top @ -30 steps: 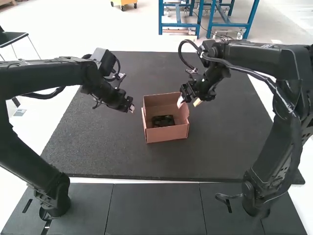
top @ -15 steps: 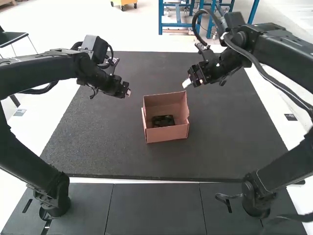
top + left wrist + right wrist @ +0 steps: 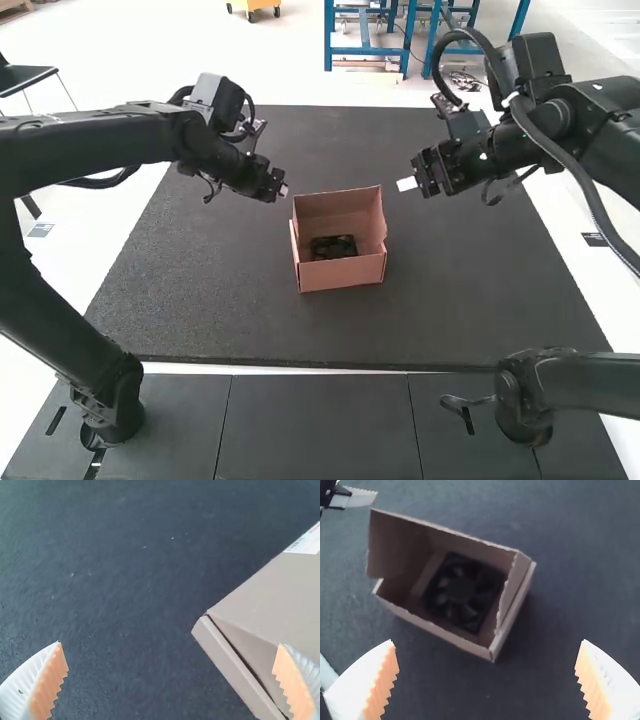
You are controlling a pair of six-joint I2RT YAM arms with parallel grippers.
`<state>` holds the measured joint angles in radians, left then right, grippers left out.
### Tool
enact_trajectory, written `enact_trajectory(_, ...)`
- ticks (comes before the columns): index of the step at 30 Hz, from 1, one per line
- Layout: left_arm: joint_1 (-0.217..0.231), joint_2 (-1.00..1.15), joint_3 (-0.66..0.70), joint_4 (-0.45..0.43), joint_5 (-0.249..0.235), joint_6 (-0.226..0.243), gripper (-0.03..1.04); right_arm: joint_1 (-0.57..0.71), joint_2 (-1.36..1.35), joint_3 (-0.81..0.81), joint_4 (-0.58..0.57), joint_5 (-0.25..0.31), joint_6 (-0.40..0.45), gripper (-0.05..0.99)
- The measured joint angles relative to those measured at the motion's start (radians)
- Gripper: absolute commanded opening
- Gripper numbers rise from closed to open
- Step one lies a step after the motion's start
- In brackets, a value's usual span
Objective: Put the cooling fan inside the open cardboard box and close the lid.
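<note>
**Fan in the box, lid up**

The cooling fan [image 3: 462, 592] lies flat on the bottom of the cardboard box [image 3: 340, 272], which sits mid-way across the black mat [image 3: 200, 280]. The box's lid [image 3: 338, 210] stands upright at the far side. The left pincer [image 3: 278, 188] hovers released just beside the box's far left corner. The right pincer [image 3: 410, 182] hangs released too, off to the box's right and apart from it.

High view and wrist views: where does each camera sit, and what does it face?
High view: above and behind the arms, facing down at the open brown cardboard box; both arms show.
Left wrist view: on the left wrist, facing the box's outer corner; its white ribbed fingers show.
Right wrist view: on the right wrist, looking down into the box at the black cooling fan; its fingers show.
All three share the box.
</note>
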<state>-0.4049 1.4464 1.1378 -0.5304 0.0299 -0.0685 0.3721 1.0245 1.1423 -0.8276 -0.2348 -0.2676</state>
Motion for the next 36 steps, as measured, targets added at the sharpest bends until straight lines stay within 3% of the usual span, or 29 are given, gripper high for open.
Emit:
enact_trajectory(16, -0.004, 0.041, 0.069, 0.019, 0.018, -0.015, 0.97, 0.000, -0.023, -0.020, -0.071, 0.007, 0.013, 0.80)
enact_trajectory(25, -0.062, 0.041, 0.069, 0.002, 0.075, -0.023, 0.97, 0.000, -0.026, -0.020, -0.082, 0.007, 0.013, 0.80)
enact_trajectory(36, -0.107, 0.041, 0.068, 0.001, 0.094, -0.025, 0.97, 0.000, -0.026, -0.020, -0.085, 0.007, 0.023, 0.80)
